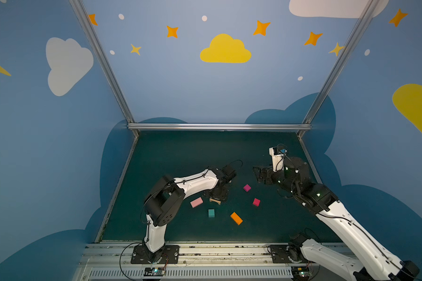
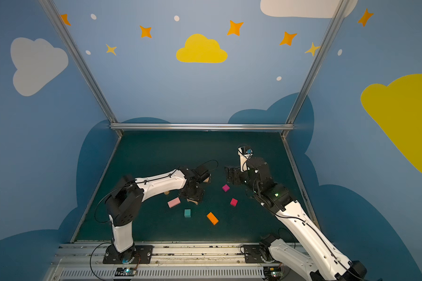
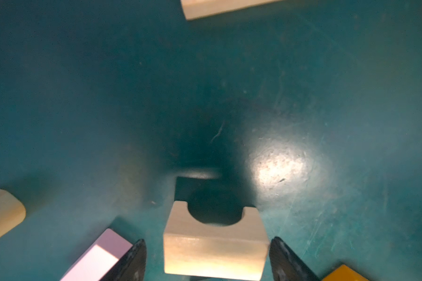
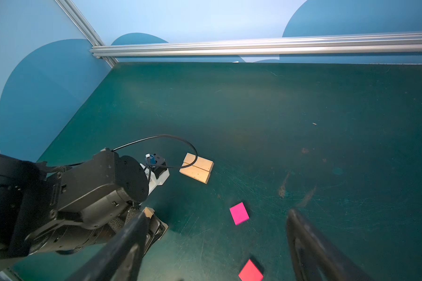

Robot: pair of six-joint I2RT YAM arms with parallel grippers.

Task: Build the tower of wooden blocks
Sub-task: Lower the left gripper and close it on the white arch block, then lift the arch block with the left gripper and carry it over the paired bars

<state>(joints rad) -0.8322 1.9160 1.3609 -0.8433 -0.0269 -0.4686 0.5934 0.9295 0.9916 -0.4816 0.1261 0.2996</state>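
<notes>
Here the left gripper straddles, unclamped, a tan notched wooden block — half-hidden from above. The right gripper gapes wide.

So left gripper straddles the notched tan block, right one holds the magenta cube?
No. The right gripper is open and empty; the right wrist view shows the magenta cube lying on the table. The left gripper does straddle the notched tan block.

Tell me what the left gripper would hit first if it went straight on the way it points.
Most likely the tan notched block. The left gripper points down with open jaws either side of it, so the block sits in its line, though it might touch the table first; depth is unclear.
</notes>
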